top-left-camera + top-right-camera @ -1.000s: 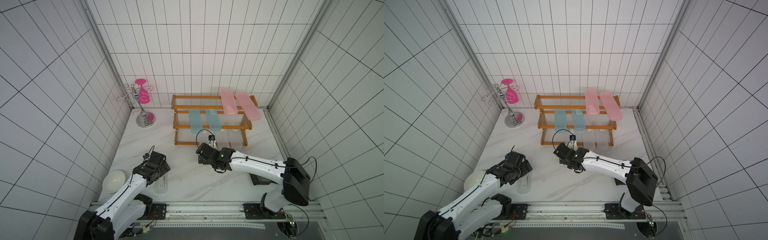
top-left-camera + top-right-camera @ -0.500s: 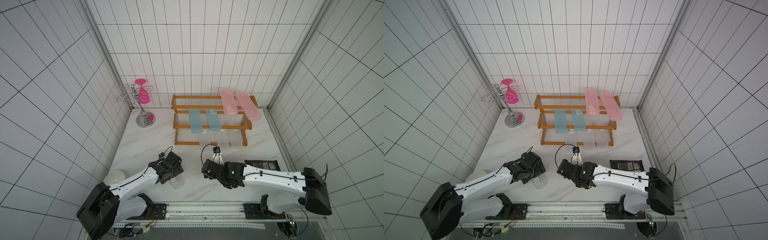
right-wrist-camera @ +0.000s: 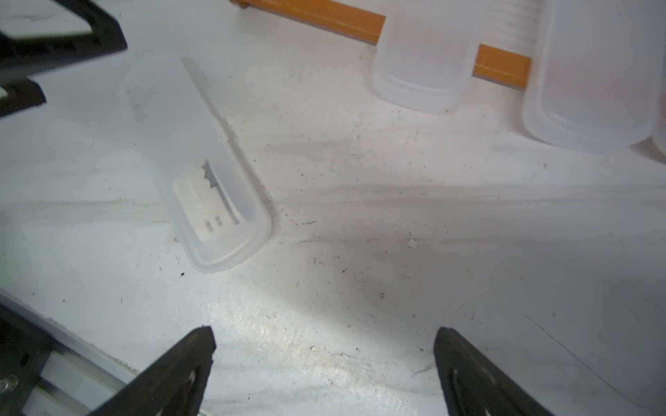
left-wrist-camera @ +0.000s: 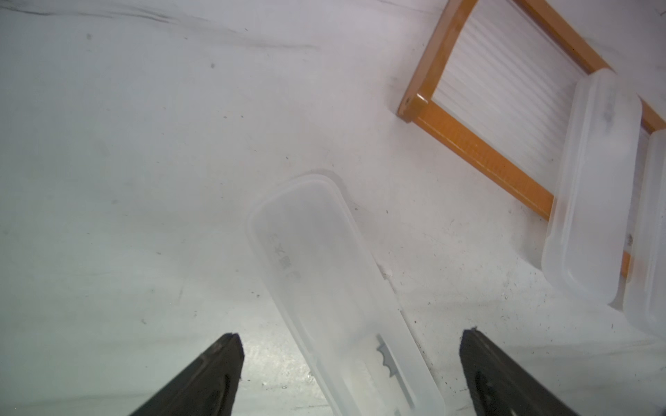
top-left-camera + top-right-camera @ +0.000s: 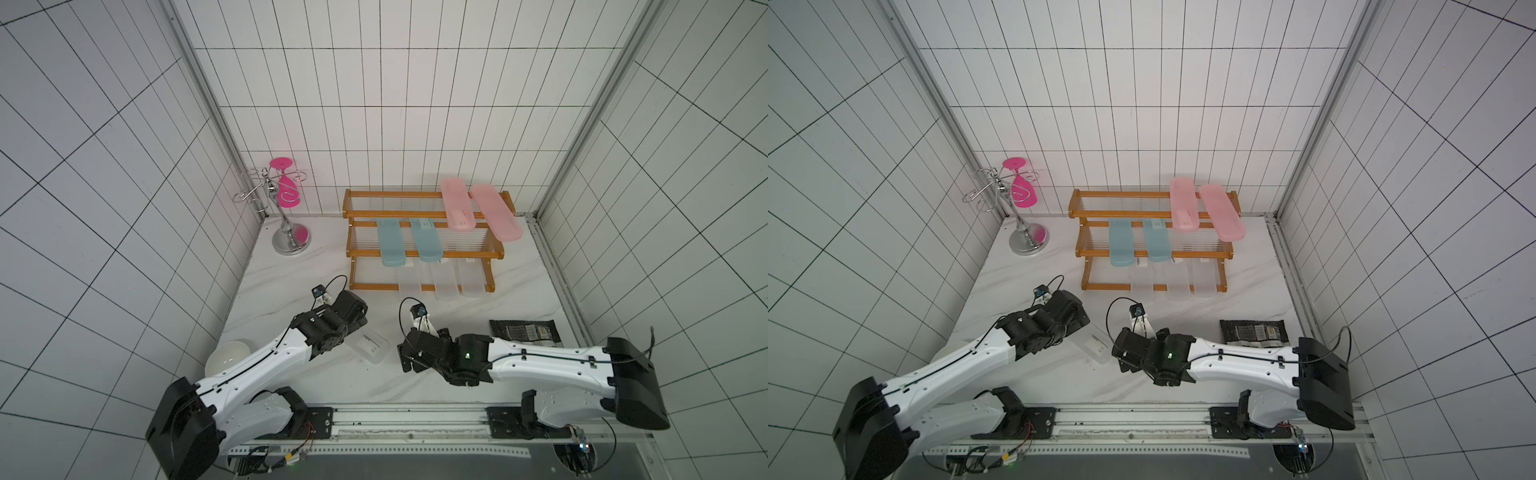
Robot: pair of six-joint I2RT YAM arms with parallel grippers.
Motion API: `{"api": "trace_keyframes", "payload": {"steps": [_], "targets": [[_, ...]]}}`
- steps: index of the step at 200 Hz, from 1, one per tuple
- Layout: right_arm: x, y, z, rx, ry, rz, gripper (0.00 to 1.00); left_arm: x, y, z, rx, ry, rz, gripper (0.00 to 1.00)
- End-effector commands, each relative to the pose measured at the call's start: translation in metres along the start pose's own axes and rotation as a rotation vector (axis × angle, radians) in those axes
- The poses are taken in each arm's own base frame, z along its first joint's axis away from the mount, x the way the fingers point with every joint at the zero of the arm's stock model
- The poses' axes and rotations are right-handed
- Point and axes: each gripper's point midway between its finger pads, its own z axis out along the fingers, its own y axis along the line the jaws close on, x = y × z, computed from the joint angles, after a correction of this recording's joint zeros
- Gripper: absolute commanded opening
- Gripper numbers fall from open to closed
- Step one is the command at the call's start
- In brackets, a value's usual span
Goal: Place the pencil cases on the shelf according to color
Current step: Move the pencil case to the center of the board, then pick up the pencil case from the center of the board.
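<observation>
Left gripper (image 4: 349, 336) hangs with its jaws spread wide either side of the last frosted case (image 4: 317, 259), gripping nothing, and that case lies flat on the table (image 5: 291, 270) just short of the shelf (image 5: 374, 287). Right gripper (image 3: 324, 331), wide open and empty too, hovers beside it. Pink pair (image 5: 457, 205) up top, teal pair (image 5: 390, 243) mid-tier, three clear ones (image 5: 448, 284) below, so this one looks bound for the bottom row's free end.
</observation>
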Motion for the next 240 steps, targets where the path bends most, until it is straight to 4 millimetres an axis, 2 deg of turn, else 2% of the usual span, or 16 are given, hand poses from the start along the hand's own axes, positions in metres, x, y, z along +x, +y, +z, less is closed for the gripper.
{"api": "trace_keyframes", "payload": {"steps": [1,41,101,130,169,213,240], "targets": [[0.007,0.022,0.014,-0.115,0.05,-0.14,0.99,-0.014,0.032,-0.006,-0.064,-0.055,0.008,0.98],[0.004,0.041,0.038,-0.197,0.097,-0.219,0.99,-0.031,0.056,-0.011,-0.055,-0.086,-0.082,0.98],[0.001,0.062,0.079,-0.148,0.145,-0.3,0.99,-0.038,0.057,-0.013,-0.048,-0.091,-0.102,0.98],[-0.002,0.068,0.089,-0.14,0.146,-0.319,0.99,-0.043,0.058,-0.018,-0.05,-0.115,-0.097,0.98],[0.006,0.078,0.106,-0.147,0.176,-0.343,0.99,-0.05,0.057,-0.026,-0.031,-0.146,-0.108,0.98],[0.011,0.081,0.114,-0.115,0.173,-0.362,1.0,-0.055,0.058,-0.034,-0.024,-0.174,-0.111,0.98],[0.015,0.08,0.118,-0.088,0.168,-0.368,0.97,-0.057,0.06,-0.039,-0.032,-0.181,-0.108,0.98]]}}
